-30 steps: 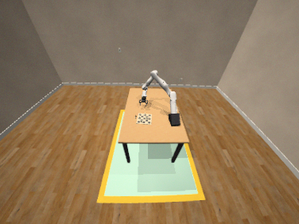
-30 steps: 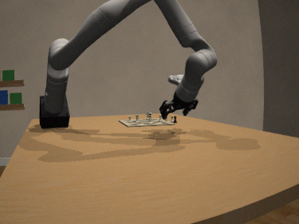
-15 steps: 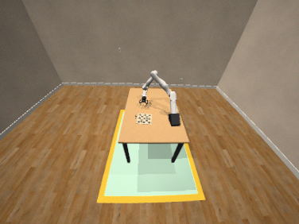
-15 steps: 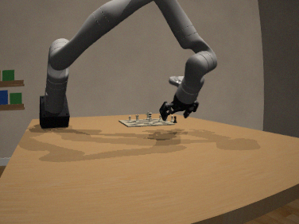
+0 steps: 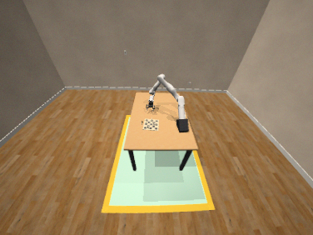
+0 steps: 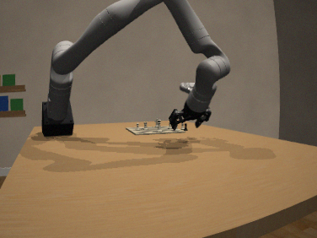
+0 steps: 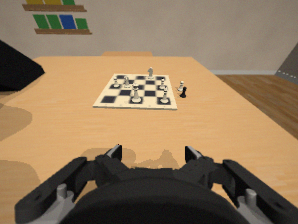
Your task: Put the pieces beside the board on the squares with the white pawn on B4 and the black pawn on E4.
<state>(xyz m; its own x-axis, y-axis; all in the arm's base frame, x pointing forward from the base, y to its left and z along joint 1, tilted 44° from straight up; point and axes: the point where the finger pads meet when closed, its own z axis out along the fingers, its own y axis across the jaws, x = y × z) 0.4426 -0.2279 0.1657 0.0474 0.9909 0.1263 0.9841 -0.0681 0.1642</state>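
Two pawns stand upright on the wooden surface [image 5: 166, 139] [image 6: 169, 190] [image 7: 225, 125], just outside one side of the chessboard [image 5: 144, 128] [image 6: 147, 132] [image 7: 120, 107]. White pawn [image 6: 183, 126] [image 7: 181, 86] and black pawn [image 6: 185, 127] [image 7: 184, 92] are near each other, neither one on B4 or E4. In the wrist view, the black one is nearer the camera.

Six pale pieces [image 7: 135, 93] stand upright on the board, spread over its light and dark squares. Small marks run along the board's near border, too small to read as letters or digits. Colored blocks, green, blue and yellow, stand on wall shelves [image 6: 13, 89] [image 7: 62, 31]; any labels on them are too blurred to make out.

The tool [image 5: 150, 107] [image 6: 185, 125] [image 7: 153, 152] is released, its two black fingers spread wide with nothing between them. It hangs above the surface, apart from the board and both pawns, fingers pointing downward at a tilt. The pale arm [image 5: 170, 87] [image 6: 93, 35] arches up from a black base [image 5: 182, 126] [image 6: 57, 127], and its shadow falls across the wood. No brand name is legible on the arm.

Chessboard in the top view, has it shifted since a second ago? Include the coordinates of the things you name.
No, the flat checkered chessboard [image 5: 151, 129] [image 6: 143, 133] [image 7: 115, 106] keeps its place beside the robot's black box-shaped base [image 5: 183, 128] [image 6: 65, 128] [image 7: 15, 70].
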